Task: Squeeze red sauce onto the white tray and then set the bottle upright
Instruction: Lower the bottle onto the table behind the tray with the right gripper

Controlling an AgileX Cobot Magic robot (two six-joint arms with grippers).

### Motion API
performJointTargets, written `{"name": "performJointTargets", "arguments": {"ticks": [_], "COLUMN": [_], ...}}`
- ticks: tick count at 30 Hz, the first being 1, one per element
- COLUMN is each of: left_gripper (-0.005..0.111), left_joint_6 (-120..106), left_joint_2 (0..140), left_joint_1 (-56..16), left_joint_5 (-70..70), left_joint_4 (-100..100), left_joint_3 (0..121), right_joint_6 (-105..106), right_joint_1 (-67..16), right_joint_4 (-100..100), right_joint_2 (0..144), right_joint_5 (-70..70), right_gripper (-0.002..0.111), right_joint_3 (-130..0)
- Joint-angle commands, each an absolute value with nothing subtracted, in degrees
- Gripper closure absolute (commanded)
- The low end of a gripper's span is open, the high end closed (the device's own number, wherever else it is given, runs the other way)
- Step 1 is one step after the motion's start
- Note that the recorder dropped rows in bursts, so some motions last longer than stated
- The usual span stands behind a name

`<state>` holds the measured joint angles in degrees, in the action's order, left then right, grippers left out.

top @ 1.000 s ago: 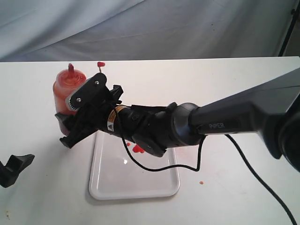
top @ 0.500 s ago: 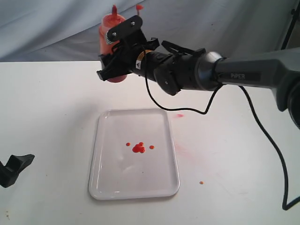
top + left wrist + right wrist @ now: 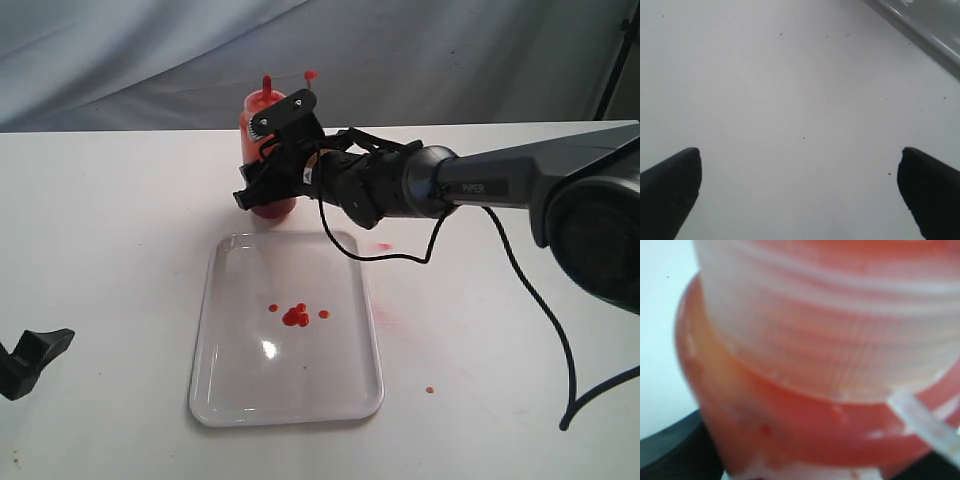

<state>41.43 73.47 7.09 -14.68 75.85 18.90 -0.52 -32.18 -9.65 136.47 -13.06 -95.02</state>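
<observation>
R grpr (image 3: 268, 155) clamps 1 btl (image 3: 254, 118) | 1 tray (image 3: 250, 385) | sauce (image 3: 294, 317): 1 cluster+2 drops | L grpr (image 3: 800, 190) spread, empty

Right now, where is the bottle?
In the exterior view the bottle is upright, left of centre, just behind the far edge of the white tray, held by the right gripper.

You had bare table (image 3: 100, 220) free along the whole left side, out to the left gripper (image 3: 35, 358) lying low at the lower left of the exterior view, jaws wide apart. Nothing stood over the white tray (image 3: 300, 385). Beyond its backdrop-side edge you were blocked: the bottle (image 3: 256, 108) stood upright in the right gripper (image 3: 268, 160), the right arm (image 3: 500, 180) crossed from the right, its cable (image 3: 390, 259) sagging near the tray's corner
</observation>
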Motion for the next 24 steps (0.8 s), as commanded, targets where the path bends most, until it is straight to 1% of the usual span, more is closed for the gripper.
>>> {"name": "performJointTargets", "arguments": {"ticks": [1, 21, 22, 24], "left_gripper": [0.002, 0.002, 0.002, 0.002], "left_joint_6": [42.0, 42.0, 42.0, 42.0], "left_joint_2": [73.1, 73.1, 73.1, 73.1], "left_joint_1": [6.8, 6.8, 6.8, 6.8], "left_joint_5": [-15.2, -15.7, -15.7, -15.7], "left_joint_4": [75.3, 75.3, 75.3, 75.3], "left_joint_3": [18.7, 18.7, 18.7, 18.7], "right_joint_6": [-0.4, 0.0, 0.0, 0.0], "right_joint_1": [-31.9, -31.9, -31.9, -31.9], "right_joint_4": [-9.4, -9.4, -9.4, -9.4], "right_joint_2": [135.4, 135.5, 135.5, 135.5], "right_joint_5": [-15.5, -12.4, -12.6, -12.6], "right_gripper": [0.108, 0.108, 0.107, 0.094], "right_joint_3": [-96.1, -96.1, -96.1, -96.1]}}
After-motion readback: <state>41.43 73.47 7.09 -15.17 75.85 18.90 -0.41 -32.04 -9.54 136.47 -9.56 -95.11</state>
